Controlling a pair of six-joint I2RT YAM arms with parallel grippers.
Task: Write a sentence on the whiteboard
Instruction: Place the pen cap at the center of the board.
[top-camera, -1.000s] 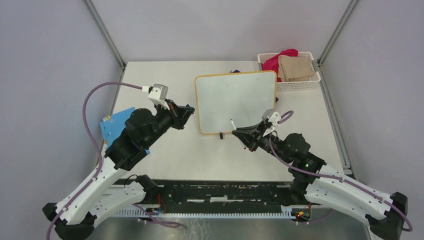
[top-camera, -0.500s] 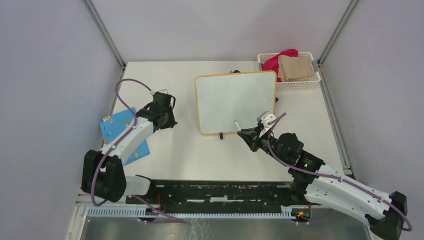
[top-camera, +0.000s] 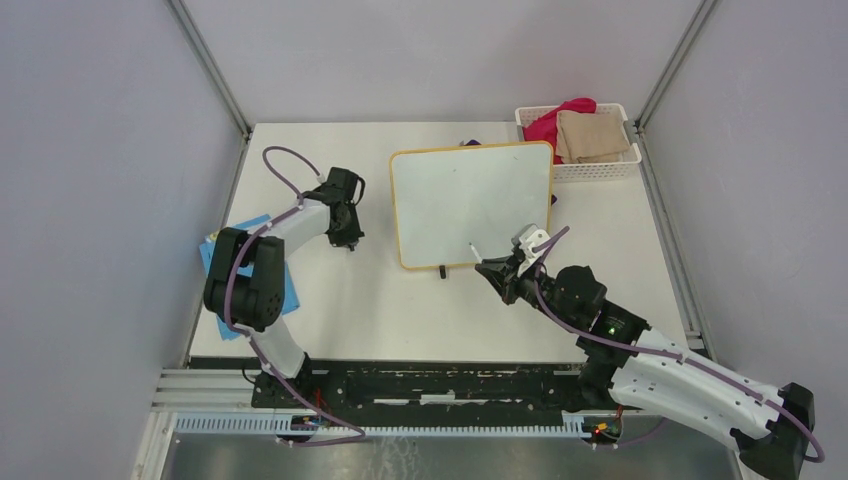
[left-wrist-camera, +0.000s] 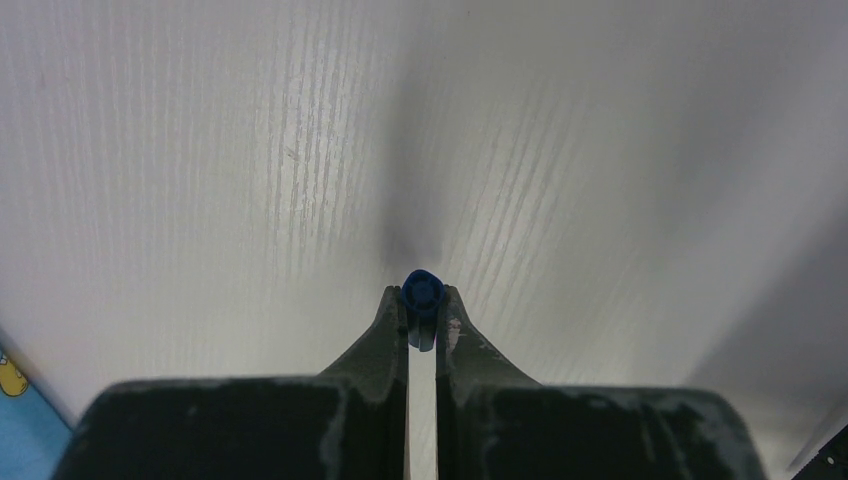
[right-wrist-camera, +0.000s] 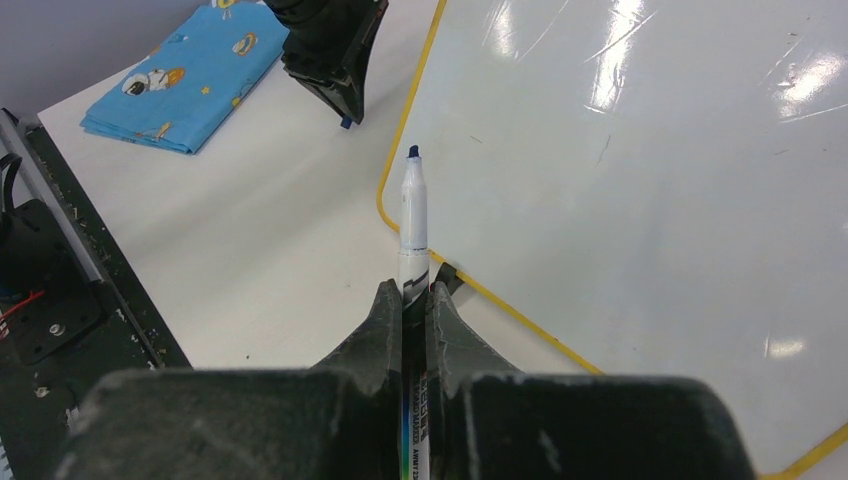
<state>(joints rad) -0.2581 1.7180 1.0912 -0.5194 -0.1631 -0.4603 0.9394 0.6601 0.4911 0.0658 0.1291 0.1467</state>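
Observation:
The whiteboard (top-camera: 470, 200) with its yellow-orange frame lies mid-table and shows blank; it also fills the right of the right wrist view (right-wrist-camera: 640, 180). No blue words show on it. My right gripper (top-camera: 497, 270) is shut on a white marker (right-wrist-camera: 413, 225), uncapped, its blue tip (right-wrist-camera: 413, 152) hovering over the board's near edge. My left gripper (top-camera: 349, 238) points down at the table left of the board and is shut on the marker's blue cap (left-wrist-camera: 423, 293). The cap also shows in the right wrist view (right-wrist-camera: 346, 122).
A blue patterned cloth (top-camera: 222, 258) lies at the table's left edge, also in the right wrist view (right-wrist-camera: 185, 80). A white basket (top-camera: 592, 170) holding red and tan cloths stands at the back right. A small black foot (top-camera: 442, 271) sticks out at the board's near edge.
My left arm has folded back and swung down, bringing its gripper low onto the table left of the board. My right gripper edged slightly towards the board with the marker.

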